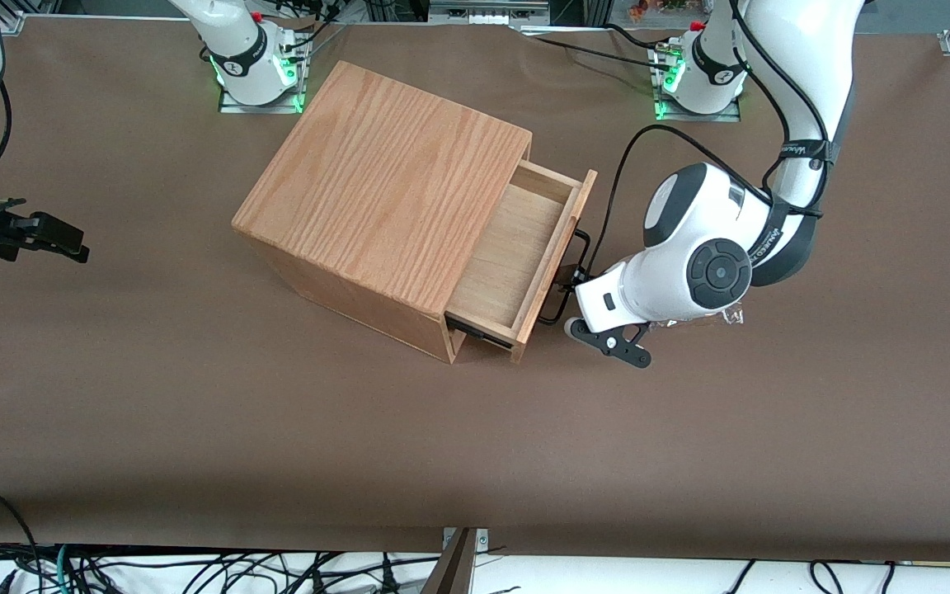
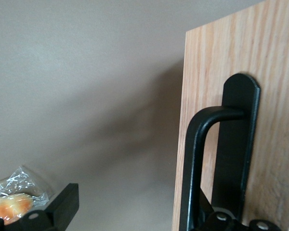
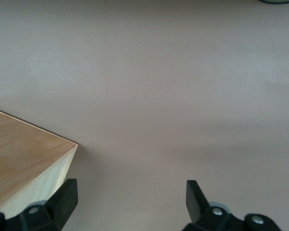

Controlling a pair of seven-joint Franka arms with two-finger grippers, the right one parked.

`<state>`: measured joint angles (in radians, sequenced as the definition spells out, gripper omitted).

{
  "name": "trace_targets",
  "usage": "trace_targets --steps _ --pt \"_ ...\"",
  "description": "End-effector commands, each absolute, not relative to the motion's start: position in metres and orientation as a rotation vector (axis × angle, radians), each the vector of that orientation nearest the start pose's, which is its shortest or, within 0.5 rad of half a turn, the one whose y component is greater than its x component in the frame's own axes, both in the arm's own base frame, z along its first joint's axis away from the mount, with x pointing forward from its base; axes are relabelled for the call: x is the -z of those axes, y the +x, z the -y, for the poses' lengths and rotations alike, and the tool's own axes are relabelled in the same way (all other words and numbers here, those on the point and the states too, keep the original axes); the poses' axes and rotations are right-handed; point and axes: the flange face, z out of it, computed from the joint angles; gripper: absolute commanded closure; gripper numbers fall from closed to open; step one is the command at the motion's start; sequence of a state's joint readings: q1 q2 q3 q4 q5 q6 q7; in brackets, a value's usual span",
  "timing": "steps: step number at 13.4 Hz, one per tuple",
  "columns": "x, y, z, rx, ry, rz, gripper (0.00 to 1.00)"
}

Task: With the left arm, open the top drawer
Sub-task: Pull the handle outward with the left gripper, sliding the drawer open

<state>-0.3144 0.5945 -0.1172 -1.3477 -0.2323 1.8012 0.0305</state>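
- The top drawer (image 1: 516,247) sits uppermost in the oak box (image 1: 384,165), which stands around the middle of the bench (image 1: 195,429), somewhat closer to the edge where the arm bases are mounted. The drawer front faces the working arm's end of the bench.
- The drawer stands partly out of the box, with its bare wooden floor showing. Judging by this, the opening is well under way but probably not at full travel.
- The left arm (image 1: 714,264) reaches in low, and its gripper (image 1: 567,280) is at the black wire handle (image 1: 586,243), in front of the drawer.
- The claw is released, not clenched. In the left wrist view one finger (image 2: 241,144) lies flat between the handle (image 2: 195,159) and the drawer front, while the other finger (image 2: 62,207) hangs well apart in free air. The pull appears to come from a hook, not a pinch.
- To do this well, the pull should run straight along the drawer's slide line; a sideways drift could bind the drawer or drag the box across the bench.
- The hooked finger should stay deep in the handle's bend so that it cannot slip off the end.
- A small plastic-wrapped item (image 2: 12,199) lies on the bench near the gripper, and the retreat path should avoid sweeping it.
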Motion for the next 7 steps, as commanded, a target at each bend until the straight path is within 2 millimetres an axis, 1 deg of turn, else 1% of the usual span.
trace_targets --steps 1,2,3,4,7 --pt "-0.391 0.65 0.271 -0.285 -3.295 -0.641 0.0" --pt "-0.395 0.651 0.266 -0.275 -3.294 -0.656 0.0" --pt "-0.395 0.656 0.255 -0.268 -3.299 -0.666 0.0" --pt "-0.393 0.657 0.25 -0.271 -3.296 -0.693 0.0" --pt "-0.385 0.652 0.259 -0.296 -3.286 -0.718 0.0"
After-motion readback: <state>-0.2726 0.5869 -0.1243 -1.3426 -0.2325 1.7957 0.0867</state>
